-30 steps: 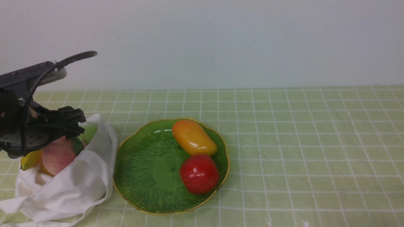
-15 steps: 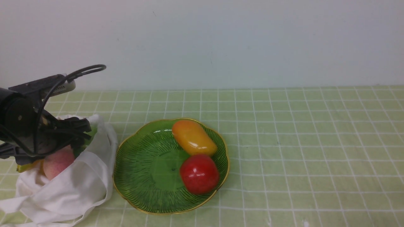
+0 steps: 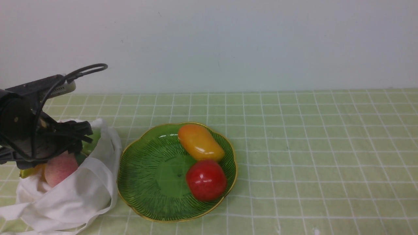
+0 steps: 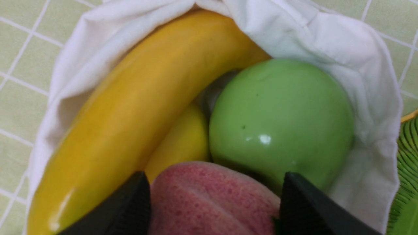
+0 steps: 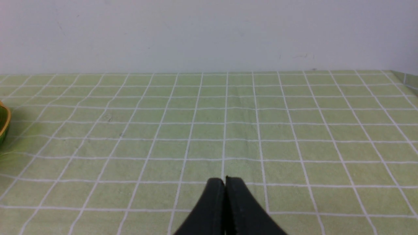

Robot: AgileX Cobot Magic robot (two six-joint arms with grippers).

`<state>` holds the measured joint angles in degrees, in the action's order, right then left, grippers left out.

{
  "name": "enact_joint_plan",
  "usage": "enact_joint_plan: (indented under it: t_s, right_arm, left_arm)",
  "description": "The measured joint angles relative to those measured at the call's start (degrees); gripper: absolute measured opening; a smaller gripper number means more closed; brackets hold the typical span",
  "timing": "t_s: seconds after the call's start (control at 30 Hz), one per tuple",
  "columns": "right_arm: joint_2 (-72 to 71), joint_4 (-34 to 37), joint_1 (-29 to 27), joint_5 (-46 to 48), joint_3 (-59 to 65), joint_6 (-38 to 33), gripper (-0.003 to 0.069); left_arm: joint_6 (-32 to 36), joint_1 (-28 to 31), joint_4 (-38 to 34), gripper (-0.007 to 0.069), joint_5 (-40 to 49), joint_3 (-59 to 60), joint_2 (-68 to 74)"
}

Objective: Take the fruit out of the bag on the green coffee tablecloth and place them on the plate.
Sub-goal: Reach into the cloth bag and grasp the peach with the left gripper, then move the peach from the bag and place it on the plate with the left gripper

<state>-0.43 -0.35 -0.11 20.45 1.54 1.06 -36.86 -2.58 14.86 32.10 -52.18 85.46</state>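
The peach (image 4: 209, 199) is gripped by the left hand (image 4: 215, 209) inside the white bag (image 4: 375, 124), left of the plate (image 3: 169, 182). The right hand (image 5: 225, 195) is kept closed above the tablecloth (image 5: 241, 130).

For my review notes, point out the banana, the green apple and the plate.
Banana (image 4: 130, 114): left wrist view, the middle of its curved yellow side.
Green apple (image 4: 281, 114): left wrist view, the middle of its smooth skin.
Plate (image 3: 173, 173): front view, the bare green bottom beside the fruit.
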Motion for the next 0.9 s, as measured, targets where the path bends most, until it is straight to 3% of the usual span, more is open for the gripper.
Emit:
enact_joint_plan:
  t_s: [0.57, 0.77, 0.9]
  right_arm:
    - [0.0, 0.0, 0.0, 0.0, 0.0, 0.0, -0.0015]
    - [0.0, 0.0, 0.0, 0.0, 0.0, 0.0, -0.0015]
    - [0.0, 0.0, 0.0, 0.1, 0.0, 0.0, -0.0015]
  left_arm:
    - [2.3, 0.0, -1.4, 0.0443, 11.5, -11.2, -6.8]
    - [11.4, -1.8, -11.4, 0.0443, 14.7, -17.7, -8.3]
    - [20.3, -7.7, -21.7, 0.0443, 14.4, -18.3, -7.5]
